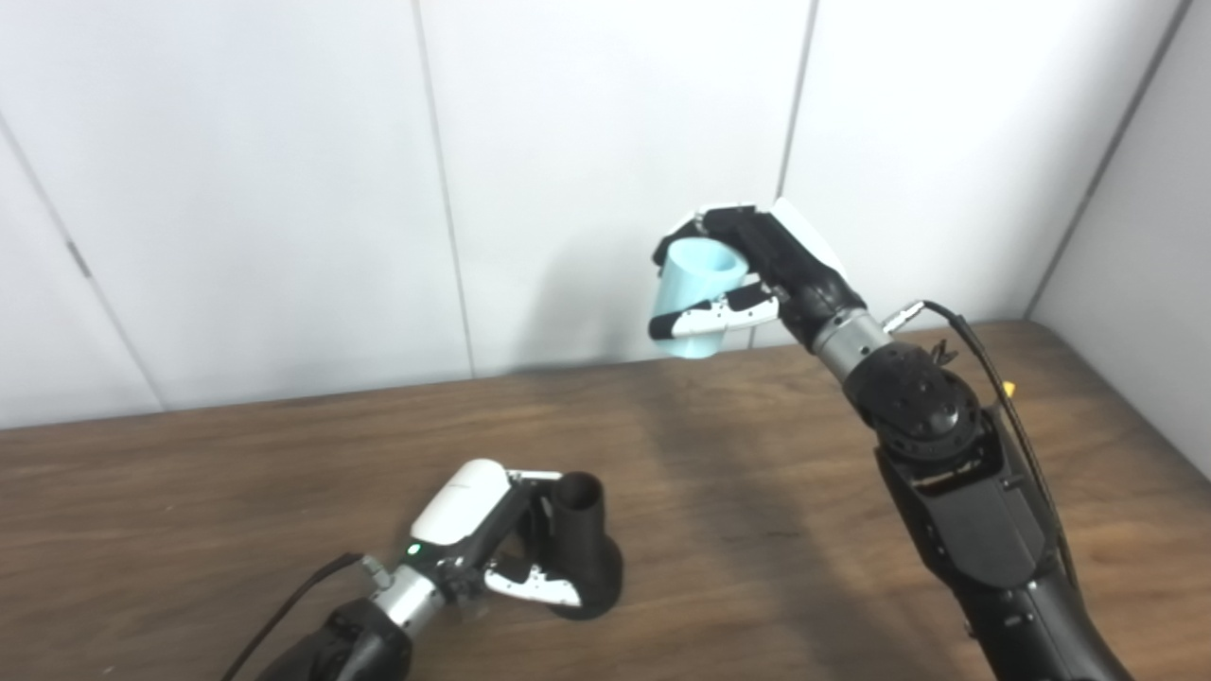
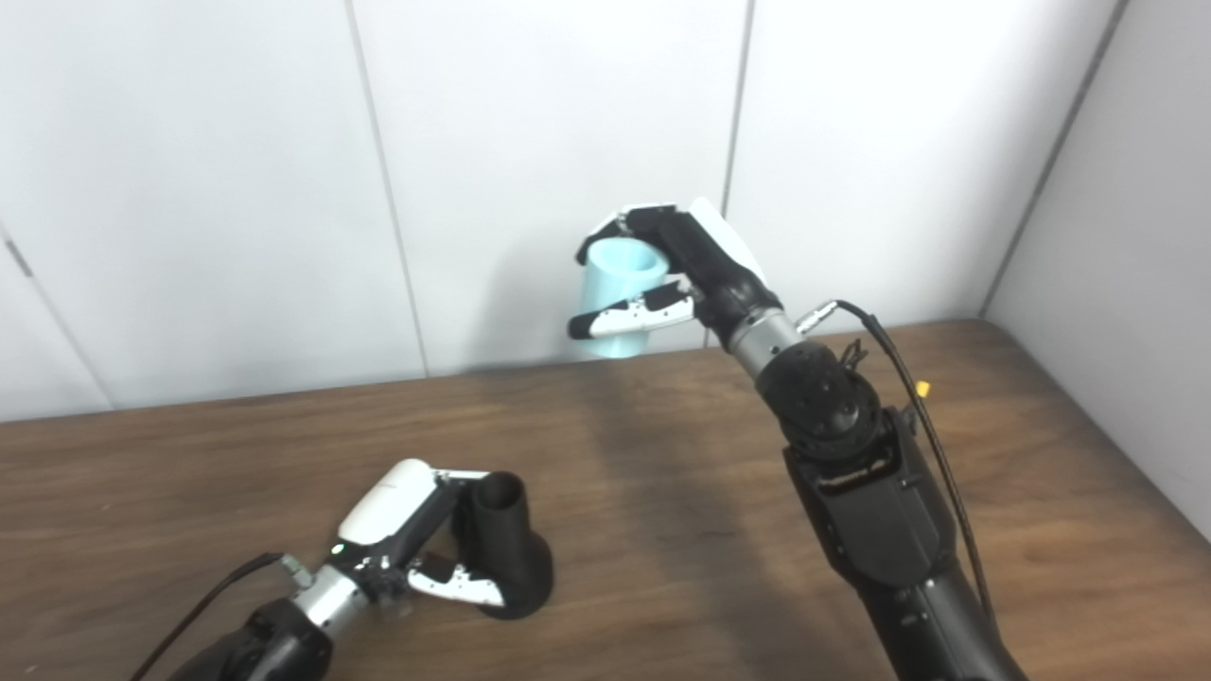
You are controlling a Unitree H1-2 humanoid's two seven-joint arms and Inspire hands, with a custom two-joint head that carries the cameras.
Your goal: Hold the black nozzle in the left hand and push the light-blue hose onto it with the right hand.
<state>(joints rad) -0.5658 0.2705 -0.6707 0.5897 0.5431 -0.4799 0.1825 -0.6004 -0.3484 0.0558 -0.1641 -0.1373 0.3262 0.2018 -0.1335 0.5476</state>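
Observation:
The black nozzle (image 1: pixel 584 547) stands upright on the wooden table (image 1: pixel 757 492), narrow open end up and wide base down. My left hand (image 1: pixel 492 539) is wrapped around it at the table's front left, fingers on its neck and thumb across its base. My right hand (image 1: pixel 747 274) is raised well above the table toward the back wall and is shut on the short light-blue hose (image 1: pixel 695 298), a pale tube with its open end facing up. The hose is up and to the right of the nozzle, well apart from it. The same scene shows in the right eye view: nozzle (image 2: pixel 506 553), hose (image 2: pixel 620 298).
White wall panels (image 1: pixel 568 142) stand right behind the table's far edge. A side wall (image 1: pixel 1154 284) closes the right. A black cable (image 1: pixel 993 378) runs along my right forearm. Another cable (image 1: pixel 284 605) trails from my left wrist.

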